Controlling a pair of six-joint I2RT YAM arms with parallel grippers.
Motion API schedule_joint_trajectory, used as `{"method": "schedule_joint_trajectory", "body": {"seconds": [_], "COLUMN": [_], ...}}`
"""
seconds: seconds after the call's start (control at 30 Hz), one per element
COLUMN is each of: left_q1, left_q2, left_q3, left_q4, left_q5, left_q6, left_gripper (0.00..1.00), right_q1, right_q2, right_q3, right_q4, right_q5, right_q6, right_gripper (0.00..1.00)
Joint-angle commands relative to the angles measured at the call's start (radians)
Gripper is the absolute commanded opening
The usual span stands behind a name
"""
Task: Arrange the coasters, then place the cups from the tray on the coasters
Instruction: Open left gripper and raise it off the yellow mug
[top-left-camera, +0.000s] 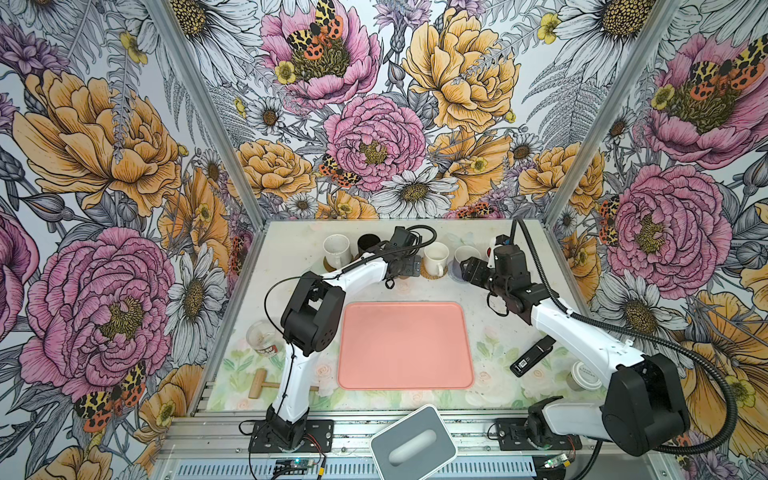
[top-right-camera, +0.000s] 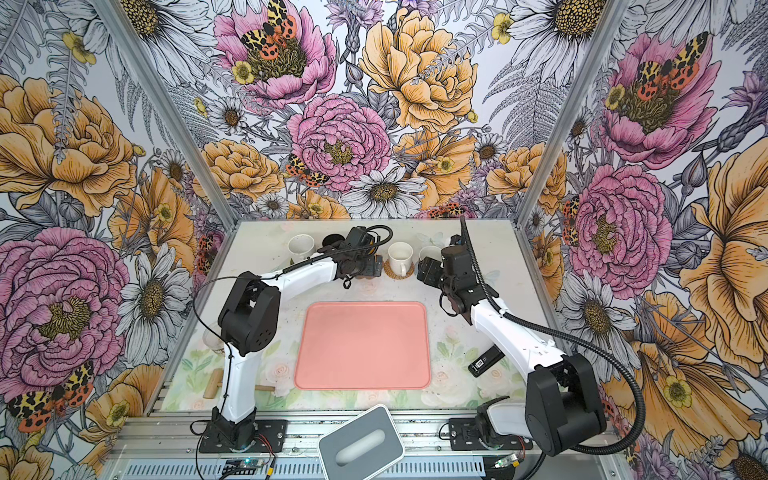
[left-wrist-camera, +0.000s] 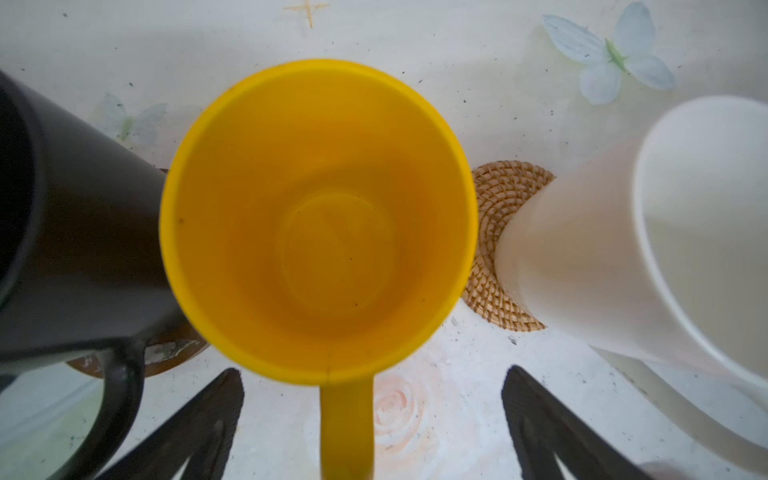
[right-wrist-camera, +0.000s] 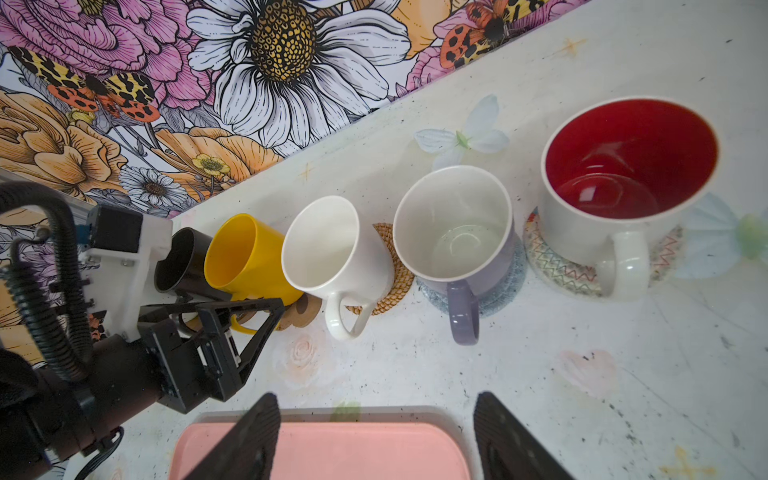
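Six cups stand in a row at the back, each on a coaster: white (top-left-camera: 336, 249), black (left-wrist-camera: 83, 232), yellow (left-wrist-camera: 320, 220), cream-white (right-wrist-camera: 324, 249) on the rattan coaster (right-wrist-camera: 390, 266), lavender (right-wrist-camera: 453, 224) on the grey-blue coaster (right-wrist-camera: 507, 286), and red-inside (right-wrist-camera: 623, 166) on the zigzag-patterned coaster (right-wrist-camera: 557, 270). A brown paw-print coaster (right-wrist-camera: 305, 309) shows under the yellow cup. My left gripper (left-wrist-camera: 372, 374) is open, its fingers apart on either side of the yellow handle. My right gripper (right-wrist-camera: 377, 401) is open and empty over the back edge of the salmon-pink tray (top-left-camera: 405, 374).
A glass jar (top-left-camera: 262, 336) and a wooden mallet (top-left-camera: 259, 380) lie left of the tray. A black device (top-left-camera: 532, 357) and a white-lidded jar (top-left-camera: 582, 374) lie to its right. A grey box with an oval slot (top-left-camera: 411, 444) sits at the front edge.
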Motion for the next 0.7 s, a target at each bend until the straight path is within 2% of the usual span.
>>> {"method": "schedule_joint_trajectory", "body": {"seconds": [0.0,0.1,0.13,0.17,0.4,0.67], "left_q1": [-0.013,-0.02,-0.023,-0.026,-0.044,-0.046], "left_q2": [-0.069,-0.098,-0.111,-0.122,-0.242,-0.395], "left_q3": [-0.023,-0.036,-0.041,-0.046,-0.133,-0.251], "left_q4": [0.016,0.016,0.017,0.02,0.09,0.184], "left_q5": [-0.01,-0.04,-0.039,-0.039,-0.044,-0.045], "left_q6": [0.018,0.021,0.021,0.022,0.031,0.05], "left_gripper": [0.99,0.99,0.99,0.99,0.99,0.99], "right_q1": [-0.01,-0.01,-0.01,-0.011,-0.011,-0.01], "right_q2": [-0.039,-0.041,-0.043,-0.044,-0.06,-0.114], "right_q3": [-0.008,-0.01,-0.01,-0.011,-0.018,-0.044], "right_q4": [0.016,0.016,0.015,0.016,0.017,0.018], "right_q5": [0.008,0.008,0.008,0.006,0.017,0.036], "right_q6": [-0.002,-0.003,-0.003,-0.005,-0.01,-0.07], "right_gripper": [0.78,0.8,0.95,0.99,0.99,0.99]}}
